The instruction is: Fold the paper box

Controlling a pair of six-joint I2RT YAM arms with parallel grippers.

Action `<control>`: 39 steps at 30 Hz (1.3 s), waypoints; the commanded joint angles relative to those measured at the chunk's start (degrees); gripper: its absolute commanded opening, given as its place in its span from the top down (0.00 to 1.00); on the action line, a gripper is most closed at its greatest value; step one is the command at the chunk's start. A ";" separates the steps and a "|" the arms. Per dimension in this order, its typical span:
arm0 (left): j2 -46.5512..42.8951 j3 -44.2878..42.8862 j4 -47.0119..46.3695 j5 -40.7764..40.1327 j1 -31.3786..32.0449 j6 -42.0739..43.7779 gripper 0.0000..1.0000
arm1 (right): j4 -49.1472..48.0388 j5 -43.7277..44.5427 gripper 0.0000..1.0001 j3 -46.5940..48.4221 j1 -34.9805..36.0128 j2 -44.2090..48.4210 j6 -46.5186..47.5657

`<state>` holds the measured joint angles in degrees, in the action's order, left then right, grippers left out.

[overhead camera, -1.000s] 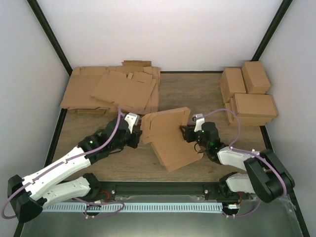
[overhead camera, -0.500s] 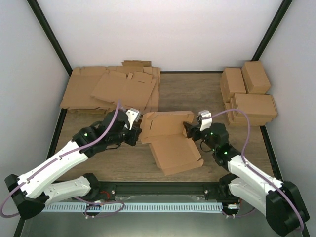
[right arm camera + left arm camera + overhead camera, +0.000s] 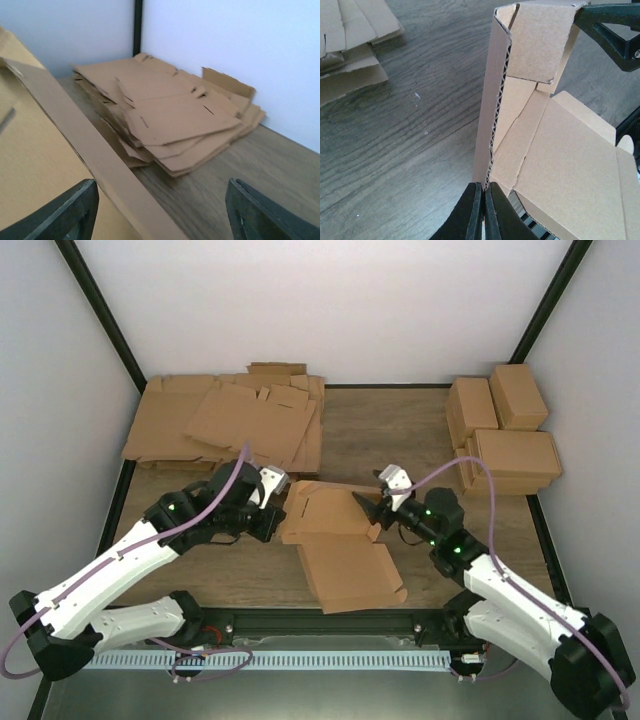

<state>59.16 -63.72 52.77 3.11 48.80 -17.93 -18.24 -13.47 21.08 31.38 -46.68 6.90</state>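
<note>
folding is looking roughly midway, judging from above: the plain brown cardboard paper box (image 3: 335, 540) is being held up mid-way across, above the wooden table (image 3: 420, 430), left wall raised, lid panel and flaps not yet closed. you are pinching that wall with the left gripper (image 3: 275, 510); the right gripper (image 3: 372, 508) is hovering at the box's right edge. one heap of flat brown cardboard sheets (image 3: 230, 425) is lying far left, and at least three closed brown boxes (image 3: 515, 455) far right.

left wrist: fingers (image 3: 470, 210) are pressing together on the corrugated wall edge.

right wrist: fingers (image 3: 70, 212) are standing wide apart, gripping nothing.
</note>
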 commanded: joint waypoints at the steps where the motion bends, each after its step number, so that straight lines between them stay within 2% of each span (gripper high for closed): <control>1: 0.06 -1.71 1.70 1.71 0.21 1.09 0.96 | 1.64 2.96 0.29 7.05 6.38 -5.26 10.79; 10: 0.72 -2.21 2.77 1.70 0.17 2.27 0.96 | 3.41 12.39 0.40 12.20 16.21 -12.45 20.34; 15: 0.73 -2.34 3.03 1.64 0.16 2.46 0.96 | 2.81 13.46 0.62 12.67 16.96 -13.01 21.11; 17: 0.80 -2.36 3.04 1.48 0.20 2.46 0.96 | 2.69 13.47 0.67 12.53 17.04 -12.73 21.02; 20: 0.93 -2.23 2.95 1.39 0.24 2.55 0.95 | 2.46 13.31 0.68 11.98 17.00 -11.57 20.78; 23: 1.21 -2.02 2.91 1.29 0.22 2.47 0.95 | 2.46 12.77 0.62 11.31 17.05 -10.07 20.69; 26: 1.54 -1.90 2.80 1.19 0.20 2.53 0.95 | 2.50 12.74 0.63 10.55 16.97 -9.07 21.12; 31: 1.83 -1.90 2.54 1.19 0.22 2.79 0.95 | 2.66 12.99 0.78 10.74 17.05 -9.25 21.10; 39: 2.00 -2.28 2.07 1.30 0.22 2.73 0.95 | 2.33 13.75 0.92 10.98 17.01 -10.25 20.97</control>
<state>61.06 -64.40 55.22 4.10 48.80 -15.79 -14.96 -1.23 30.61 48.14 -56.73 27.59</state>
